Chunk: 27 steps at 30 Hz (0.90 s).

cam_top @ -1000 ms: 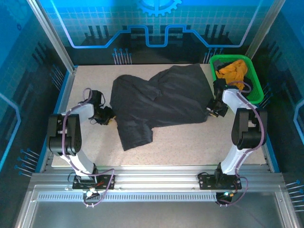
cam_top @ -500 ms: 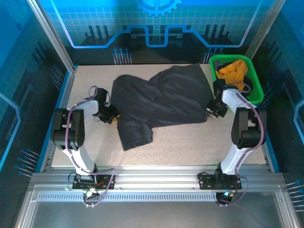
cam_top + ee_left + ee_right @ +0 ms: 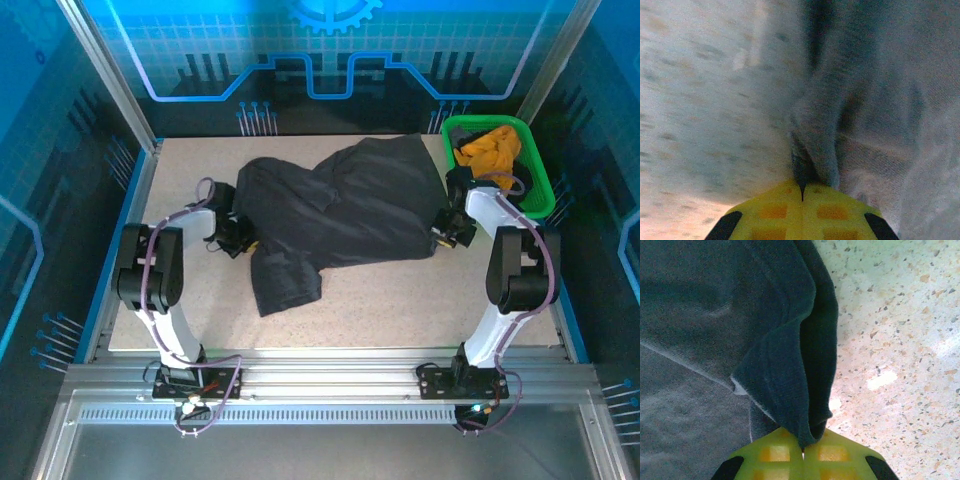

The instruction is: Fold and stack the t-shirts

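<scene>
Speckled counter [image 3: 400,300] under everything, and spread across its far half is the black t-shirt [image 3: 340,210], rumpled, one part trailing toward the near side left of centre. At the far right corner sits the green basket [image 3: 535,190], with the orange t-shirt [image 3: 490,148] bunched inside it. Now the arms: the left end effector [image 3: 238,240] is at the shirt's left edge, yellow jaws pressed together on a pinched ridge of cloth. The right end effector [image 3: 447,232] is at the shirt's right edge, jaws closed tight on a folded hem.
</scene>
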{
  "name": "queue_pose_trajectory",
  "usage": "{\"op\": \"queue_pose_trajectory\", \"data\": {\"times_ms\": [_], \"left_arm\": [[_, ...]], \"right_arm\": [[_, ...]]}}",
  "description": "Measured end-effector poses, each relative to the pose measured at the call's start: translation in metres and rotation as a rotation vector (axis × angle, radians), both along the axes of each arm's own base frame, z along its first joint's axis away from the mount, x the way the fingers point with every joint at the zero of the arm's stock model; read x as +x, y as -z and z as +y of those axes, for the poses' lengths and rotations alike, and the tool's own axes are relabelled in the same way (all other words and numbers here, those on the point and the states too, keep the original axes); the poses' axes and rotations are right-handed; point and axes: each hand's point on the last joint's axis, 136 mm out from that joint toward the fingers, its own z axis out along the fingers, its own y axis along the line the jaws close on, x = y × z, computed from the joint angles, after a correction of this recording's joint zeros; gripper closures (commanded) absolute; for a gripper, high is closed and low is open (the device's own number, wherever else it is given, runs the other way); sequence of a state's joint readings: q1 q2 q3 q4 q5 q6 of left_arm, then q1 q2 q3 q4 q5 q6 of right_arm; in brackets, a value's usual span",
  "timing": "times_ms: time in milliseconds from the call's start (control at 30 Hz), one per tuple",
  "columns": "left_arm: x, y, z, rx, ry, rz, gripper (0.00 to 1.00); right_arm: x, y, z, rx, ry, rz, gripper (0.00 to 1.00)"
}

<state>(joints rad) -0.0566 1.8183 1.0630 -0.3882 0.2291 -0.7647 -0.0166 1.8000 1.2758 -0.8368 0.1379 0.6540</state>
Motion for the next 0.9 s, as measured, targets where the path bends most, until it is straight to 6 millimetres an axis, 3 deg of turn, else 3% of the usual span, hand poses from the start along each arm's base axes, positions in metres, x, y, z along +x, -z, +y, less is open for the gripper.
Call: {"op": "queue_pose_trajectory", "data": {"times_ms": [67, 200, 367, 467, 633, 833, 900], "left_arm": [[0.002, -0.003, -0.006, -0.001, 0.015, -0.016, 1.00], [0.004, -0.023, 0.001, 0.025, -0.005, -0.060, 1.00], [0.014, -0.083, 0.011, 0.051, -0.061, -0.215, 1.00], [0.025, -0.122, 0.016, 0.060, -0.098, -0.310, 1.00], [0.045, -0.191, 0.027, 0.047, -0.168, -0.458, 1.00], [0.055, -0.274, 0.063, 0.020, -0.298, -0.623, 1.00], [0.055, -0.313, 0.080, 0.014, -0.349, -0.702, 1.00]], "right_arm": [[0.000, 0.000, 0.002, 0.000, -0.006, 0.000, 1.00], [0.001, -0.005, 0.011, 0.000, -0.032, -0.013, 1.00], [0.004, -0.034, 0.034, 0.004, -0.091, -0.100, 1.00], [0.011, -0.069, 0.044, 0.020, -0.105, -0.205, 1.00], [0.035, -0.144, 0.050, 0.053, -0.101, -0.436, 1.00], [0.057, -0.233, 0.056, 0.094, -0.108, -0.698, 1.00], [0.061, -0.265, 0.056, 0.117, -0.104, -0.790, 1.00]]}}
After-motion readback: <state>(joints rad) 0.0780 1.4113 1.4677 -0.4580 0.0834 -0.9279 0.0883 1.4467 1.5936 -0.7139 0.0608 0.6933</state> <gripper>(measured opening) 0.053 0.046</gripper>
